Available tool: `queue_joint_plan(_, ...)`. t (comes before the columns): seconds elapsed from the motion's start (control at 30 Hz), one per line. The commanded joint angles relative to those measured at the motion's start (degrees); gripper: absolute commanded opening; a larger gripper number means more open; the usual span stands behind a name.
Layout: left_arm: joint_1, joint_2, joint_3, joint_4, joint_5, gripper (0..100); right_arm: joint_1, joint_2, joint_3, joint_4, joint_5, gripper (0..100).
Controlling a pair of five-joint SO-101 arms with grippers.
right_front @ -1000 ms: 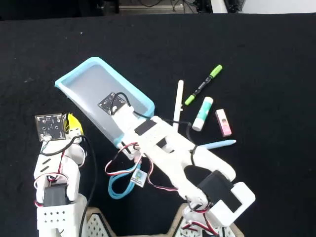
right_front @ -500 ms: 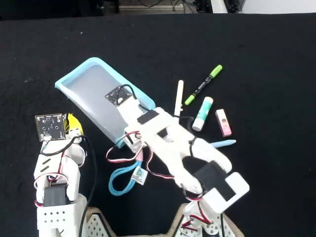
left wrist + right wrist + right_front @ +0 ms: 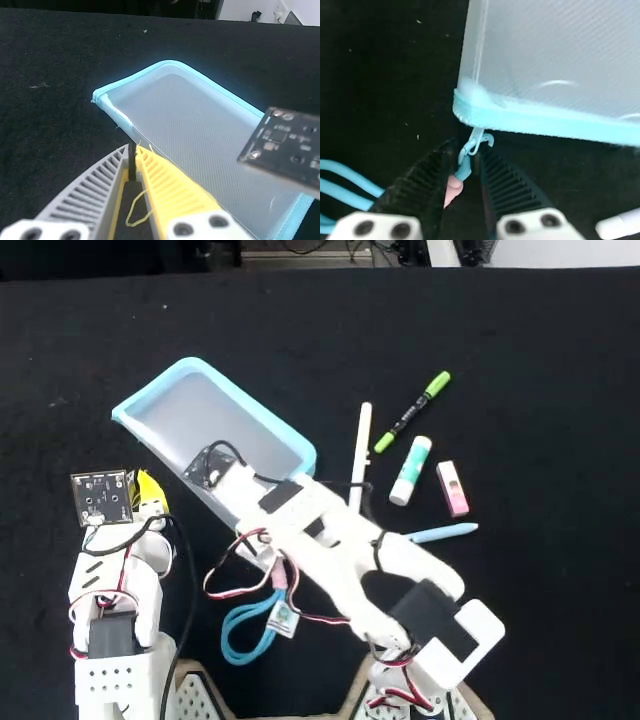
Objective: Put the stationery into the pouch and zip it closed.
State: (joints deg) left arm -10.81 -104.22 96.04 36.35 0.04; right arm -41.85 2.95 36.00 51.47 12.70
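Right fingers (image 3: 505,185) pinch zipper pull (image 3: 470,150) — stationery (image 3: 410,470) beside pouch (image 3: 200,420)

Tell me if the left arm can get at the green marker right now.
Probably not. The marker lies beyond the pouch, and the right arm stretches across between it and the left hand.
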Motion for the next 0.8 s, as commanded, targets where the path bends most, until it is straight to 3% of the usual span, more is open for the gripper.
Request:
queue_joint_plan(0.0, 0.3, -0.4, 1.3, 0.3, -0.1, 3, -0.6, -3.3, -0.2, 0.9, -0.1, 4.9)
queue_joint_plan(0.13, -0.8, -0.4, 1.3, 0.3, -0.1, 3, -0.5, -2.8, -0.2, 0.9, -4.1, 12.6)
queue_joint_plan(0.43, -3.7, -0.4, 1.3, 0.2, 0.3, 3, -0.4, -2.8, -0.1, 0.5, -2.0, 9.0)
queue_joint_plan(0.53, -3.7, -0.4, 1.3, 0.2, 0.3, 3, -0.1, -2.8, -0.1, 0.5, 2.9, 0.5)
queue_joint_plan(0.77, -2.2, -0.4, 1.3, 0.3, 0.3, 3, 5.4, -9.9, 0.3, 2.5, 4.6, 1.1)
